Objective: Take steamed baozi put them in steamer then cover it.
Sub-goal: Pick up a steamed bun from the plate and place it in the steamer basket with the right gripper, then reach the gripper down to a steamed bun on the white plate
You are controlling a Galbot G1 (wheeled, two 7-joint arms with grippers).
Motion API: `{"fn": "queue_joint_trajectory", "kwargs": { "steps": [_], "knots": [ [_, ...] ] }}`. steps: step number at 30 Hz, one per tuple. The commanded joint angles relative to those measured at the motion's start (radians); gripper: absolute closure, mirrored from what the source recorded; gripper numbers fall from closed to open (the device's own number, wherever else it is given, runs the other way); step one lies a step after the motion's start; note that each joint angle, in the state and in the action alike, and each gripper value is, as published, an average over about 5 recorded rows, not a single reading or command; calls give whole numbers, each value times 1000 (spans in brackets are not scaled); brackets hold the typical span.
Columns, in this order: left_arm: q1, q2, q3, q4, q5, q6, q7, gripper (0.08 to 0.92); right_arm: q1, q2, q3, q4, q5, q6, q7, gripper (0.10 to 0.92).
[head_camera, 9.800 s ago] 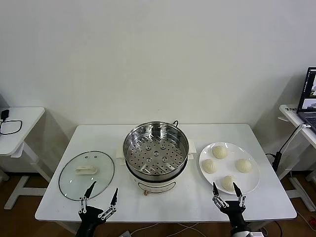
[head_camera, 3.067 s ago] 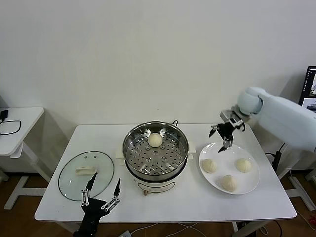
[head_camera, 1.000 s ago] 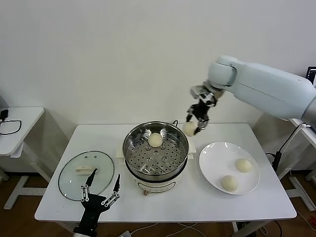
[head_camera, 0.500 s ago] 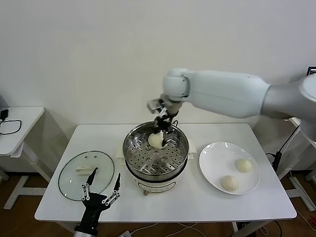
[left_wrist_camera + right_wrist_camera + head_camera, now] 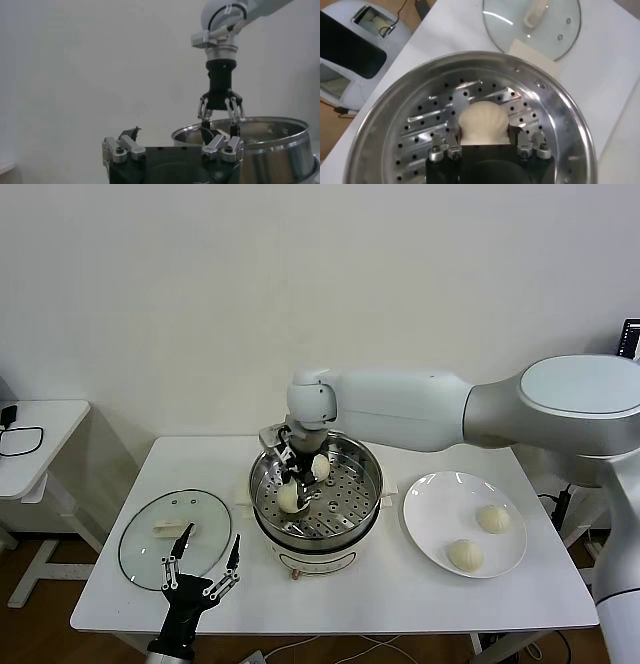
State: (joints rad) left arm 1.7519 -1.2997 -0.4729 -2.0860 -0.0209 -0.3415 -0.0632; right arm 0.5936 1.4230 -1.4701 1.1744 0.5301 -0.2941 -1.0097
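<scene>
The steamer stands mid-table, shiny steel on a white base. My right gripper reaches down inside it, shut on a cream-white baozi low over the front-left of the perforated tray. In the right wrist view the baozi sits between the gripper fingers above the tray. A second baozi lies at the tray's back. Two more baozi lie on the white plate. My left gripper is parked open at the table's front left.
The glass lid with a cream handle lies flat on the table left of the steamer; it also shows in the right wrist view. The left wrist view shows the right gripper dipping into the steamer. Side tables stand at both edges.
My right gripper took a second baozi from the plate, carried it over the steamer, and has now moved it from the back to the front-left of the tray, lower. The left arm stayed parked.
</scene>
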Motion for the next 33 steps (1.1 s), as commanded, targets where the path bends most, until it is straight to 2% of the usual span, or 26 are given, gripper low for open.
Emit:
{"fn": "queue_joint_trajectory", "kwargs": {
  "steps": [1,5,8,16,25,33],
  "knots": [
    [0,0,-1,0,0,0,-1,177,-32,34,-8,-9,2,-12,41,353],
    [1,-1,-4,-1,0,0,-2,177,-32,27,0,-5,-2,-11,49,252],
    [2,-1,-7,-4,0,1,-2,177,-16,4,13,11,-5,-10,45,211],
    [7,1,-9,-11,0,5,-2,177,72,-202,114,102,-80,29,-63,203],
    [6,6,-2,-13,2,7,0,177,159,-535,170,54,-230,197,-278,203],
    [-7,7,15,-10,4,14,-1,177,18,-767,154,50,-348,252,-318,203]
  ]
}}
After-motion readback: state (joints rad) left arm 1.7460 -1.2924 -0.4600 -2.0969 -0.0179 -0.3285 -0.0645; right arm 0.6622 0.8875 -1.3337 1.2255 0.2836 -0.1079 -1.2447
